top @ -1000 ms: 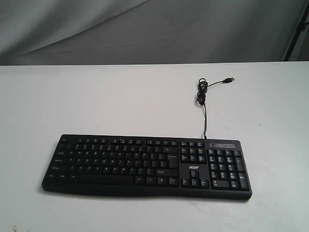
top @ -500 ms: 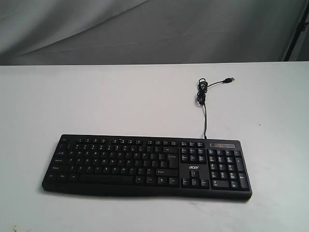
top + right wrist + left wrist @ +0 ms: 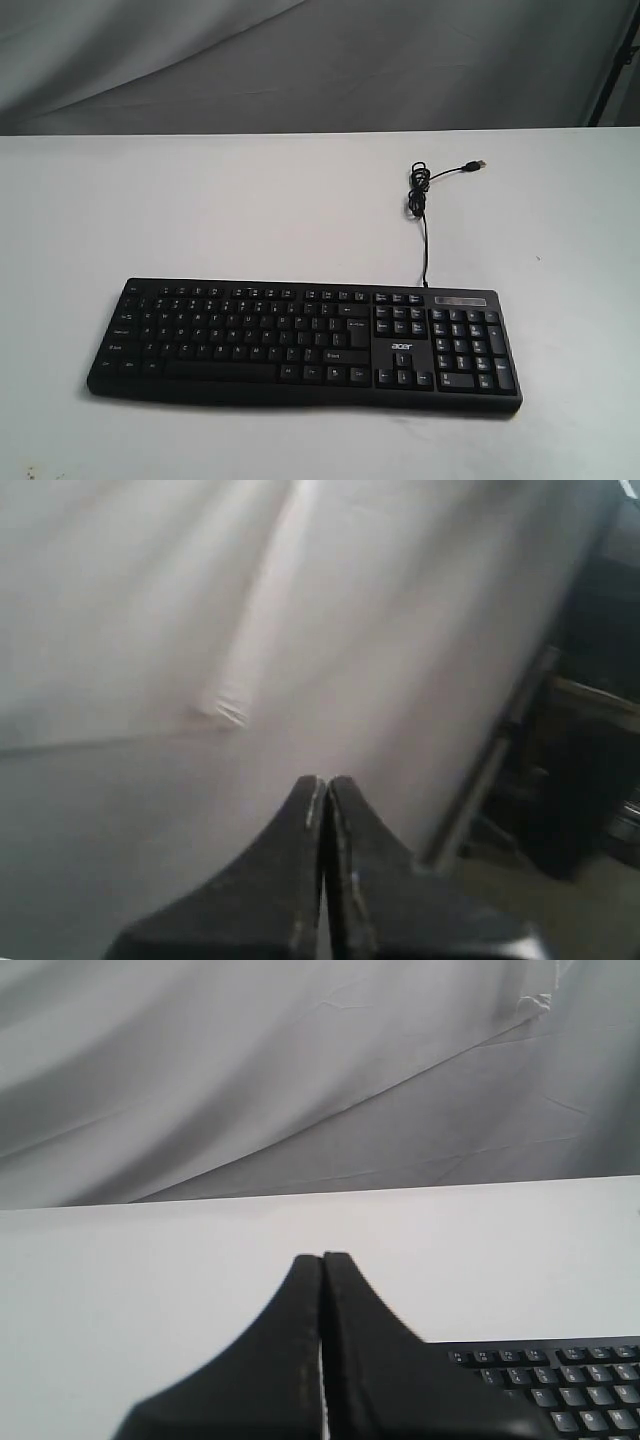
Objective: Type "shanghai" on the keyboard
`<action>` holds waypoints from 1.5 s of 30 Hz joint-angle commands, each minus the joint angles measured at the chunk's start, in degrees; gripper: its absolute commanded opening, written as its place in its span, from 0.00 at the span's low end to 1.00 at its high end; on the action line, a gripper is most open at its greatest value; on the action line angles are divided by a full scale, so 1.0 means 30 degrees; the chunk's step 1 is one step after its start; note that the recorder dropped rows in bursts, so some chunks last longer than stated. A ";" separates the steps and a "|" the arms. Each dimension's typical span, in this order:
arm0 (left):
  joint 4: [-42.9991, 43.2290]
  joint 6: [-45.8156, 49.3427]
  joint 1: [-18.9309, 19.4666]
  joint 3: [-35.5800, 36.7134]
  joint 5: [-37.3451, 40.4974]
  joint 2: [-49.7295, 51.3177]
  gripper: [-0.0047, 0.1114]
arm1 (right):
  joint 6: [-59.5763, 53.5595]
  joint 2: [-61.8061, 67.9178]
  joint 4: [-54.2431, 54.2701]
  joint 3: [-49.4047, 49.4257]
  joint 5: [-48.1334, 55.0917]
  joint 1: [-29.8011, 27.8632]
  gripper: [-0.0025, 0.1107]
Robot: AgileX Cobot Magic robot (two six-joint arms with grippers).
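Note:
The wide black keyboard [image 3: 305, 343] with white legends and an "acer" logo lies flat near the table's front edge in the exterior view. Its thin black cable [image 3: 424, 215] runs back to a small coil and a loose USB plug [image 3: 478, 163]. Neither arm appears in the exterior view. In the left wrist view my left gripper [image 3: 322, 1258] is shut with nothing in it, above the white table, and a corner of the keyboard [image 3: 560, 1385] shows beside it. My right gripper [image 3: 324, 780] is shut and empty, facing the grey backdrop, with no keyboard in its view.
The white table [image 3: 200, 210] stretches behind and beside the keyboard. A grey cloth backdrop [image 3: 300, 60] hangs behind it. A dark metal stand [image 3: 580, 770] shows at the side in the right wrist view and at the exterior view's far right edge [image 3: 615, 70].

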 commanded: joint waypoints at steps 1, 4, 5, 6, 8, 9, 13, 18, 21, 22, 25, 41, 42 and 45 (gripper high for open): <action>0.0000 -0.0051 -0.0123 0.0033 -0.0114 -0.0047 0.04 | 0.0076 0.2190 0.1141 -0.2239 0.8261 -0.0034 0.02; 0.0000 -0.0051 -0.0123 0.0033 -0.0114 -0.0047 0.04 | -0.5916 0.3168 0.7105 -0.3046 0.9825 -0.0068 0.02; 0.0000 -0.0051 -0.0123 0.0033 -0.0114 -0.0047 0.04 | -0.8748 0.3482 0.9473 -0.3190 0.9825 -0.0068 0.02; 0.0000 -0.0051 -0.0123 0.0033 -0.0114 -0.0047 0.04 | -1.2521 0.3892 1.2871 -0.3366 0.9941 -0.0025 0.02; 0.0000 -0.0051 -0.0123 0.0033 -0.0114 -0.0047 0.04 | -2.2770 0.5367 2.4207 -0.3936 1.1265 -0.0024 0.02; 0.0000 -0.0051 -0.0123 0.0033 -0.0114 -0.0047 0.04 | -2.6054 0.5950 2.7286 -0.4189 1.2251 -0.0024 0.02; 0.0000 -0.0051 -0.0123 0.0033 -0.0114 -0.0047 0.04 | -4.0183 0.8926 4.0928 -0.5185 1.8873 0.0176 0.02; 0.0000 -0.0051 -0.0123 0.0033 -0.0114 -0.0047 0.04 | -4.1913 1.1000 4.2056 -0.5185 1.8093 0.5700 0.02; 0.0000 -0.0051 -0.0123 0.0033 -0.0114 -0.0047 0.04 | -4.1913 1.2004 4.2056 -0.5185 1.6557 0.9206 0.02; 0.0000 -0.0051 -0.0123 0.0033 -0.0114 -0.0047 0.04 | -4.1913 1.2543 4.1975 -0.5185 1.5826 1.0659 0.02; 0.0000 -0.0051 -0.0123 0.0033 -0.0114 -0.0047 0.04 | -4.1879 1.4461 4.1839 -0.5406 1.4156 1.4087 0.02; 0.0000 -0.0051 -0.0123 0.0033 -0.0114 -0.0047 0.04 | -3.6406 2.3678 3.6046 -1.5427 1.7580 1.9503 0.02; 0.0000 -0.0051 -0.0123 0.0033 -0.0114 -0.0047 0.04 | -3.6406 2.3823 3.6046 -1.5614 1.7615 1.9615 0.02; 0.0000 -0.0051 -0.0123 0.0033 -0.0114 -0.0047 0.04 | -3.5598 2.4324 3.4888 -1.5713 1.7037 2.0269 0.02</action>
